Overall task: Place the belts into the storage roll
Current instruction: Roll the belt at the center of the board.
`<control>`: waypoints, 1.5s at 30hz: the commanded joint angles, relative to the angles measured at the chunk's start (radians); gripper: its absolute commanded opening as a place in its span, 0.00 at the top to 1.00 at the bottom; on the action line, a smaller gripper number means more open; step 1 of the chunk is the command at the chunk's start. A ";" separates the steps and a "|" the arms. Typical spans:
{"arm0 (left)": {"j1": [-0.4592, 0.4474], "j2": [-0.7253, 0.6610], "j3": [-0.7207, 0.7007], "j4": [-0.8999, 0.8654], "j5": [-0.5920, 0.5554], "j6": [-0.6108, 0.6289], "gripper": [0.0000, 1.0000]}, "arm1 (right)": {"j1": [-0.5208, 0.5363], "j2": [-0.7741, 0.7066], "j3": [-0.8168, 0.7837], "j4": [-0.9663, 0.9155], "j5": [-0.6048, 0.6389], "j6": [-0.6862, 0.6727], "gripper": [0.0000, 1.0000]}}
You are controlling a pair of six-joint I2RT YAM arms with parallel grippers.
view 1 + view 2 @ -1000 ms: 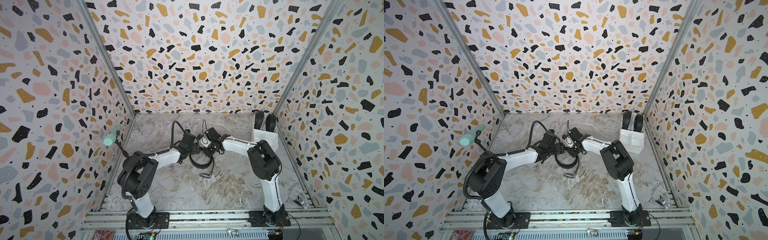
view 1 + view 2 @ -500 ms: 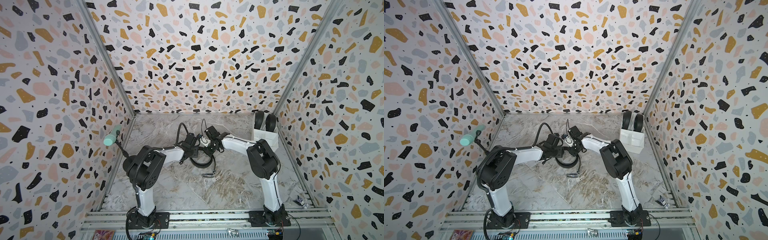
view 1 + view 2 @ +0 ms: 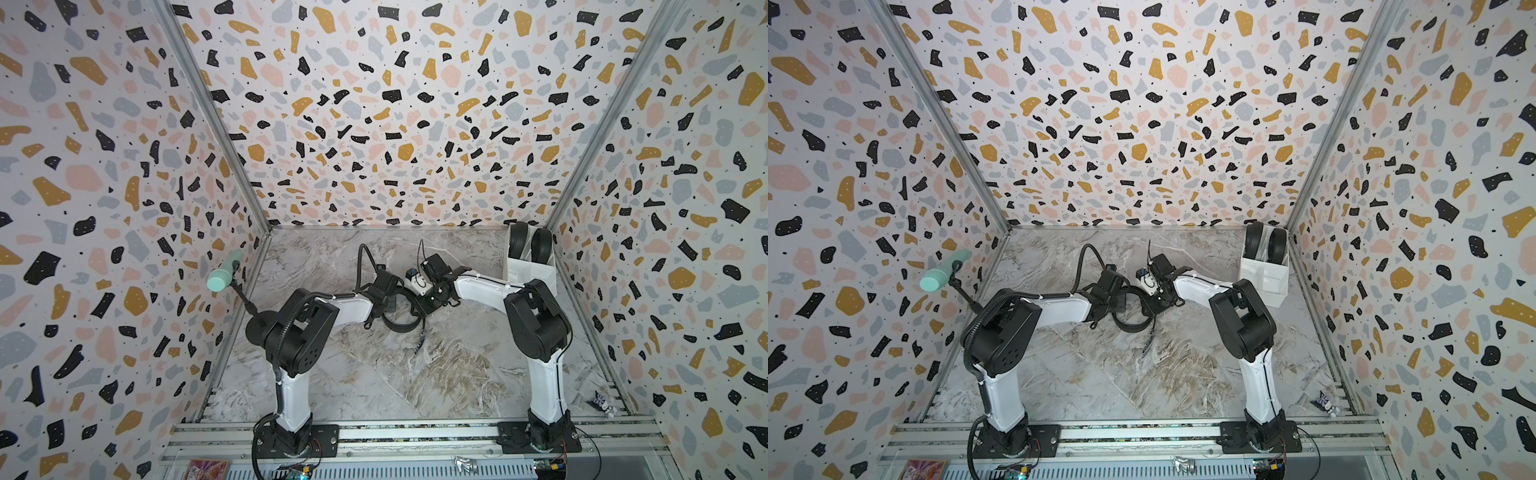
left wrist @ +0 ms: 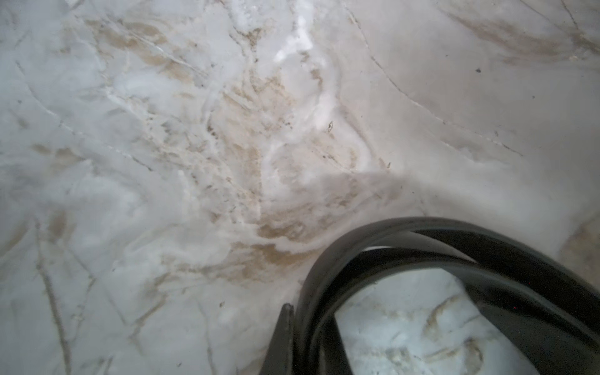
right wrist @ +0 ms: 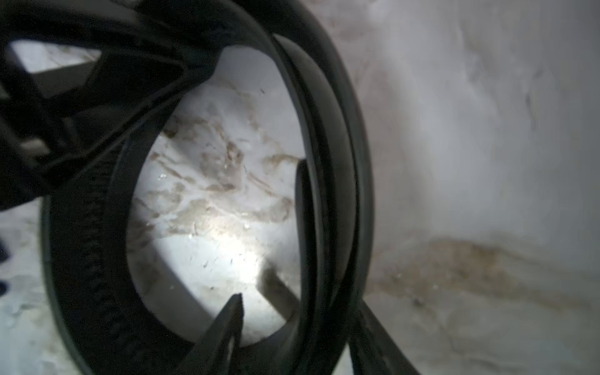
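Against the left wall stands a mint-green cylinder. At the centre of the table, the left gripper pinches the loose belt, jaws pressed together. The right gripper straddles the same coil, jaws spread. In the far right corner, the storage roll holds 2 rolled belts.

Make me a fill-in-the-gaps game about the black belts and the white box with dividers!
1. The white plastic divided box holds ___ rolled black belts.
2. That box stands in the marble-patterned table's far ___ corner.
3. The loosely coiled third black belt lies on the ___, not in the box.
4. The smooth cylinder at the table's left edge is mint-___.

Missing words: two; right; table; green.
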 commanded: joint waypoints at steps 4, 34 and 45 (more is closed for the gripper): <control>-0.025 0.026 -0.036 -0.005 -0.066 -0.068 1.00 | 0.010 -0.130 -0.163 0.083 -0.184 0.209 0.37; -0.030 0.026 -0.079 0.037 0.008 -0.131 0.99 | 0.031 -0.061 -0.155 0.272 -0.125 0.549 0.34; -0.030 0.024 -0.076 0.029 0.003 -0.129 0.99 | 0.086 -0.091 -0.176 0.234 -0.125 0.586 0.34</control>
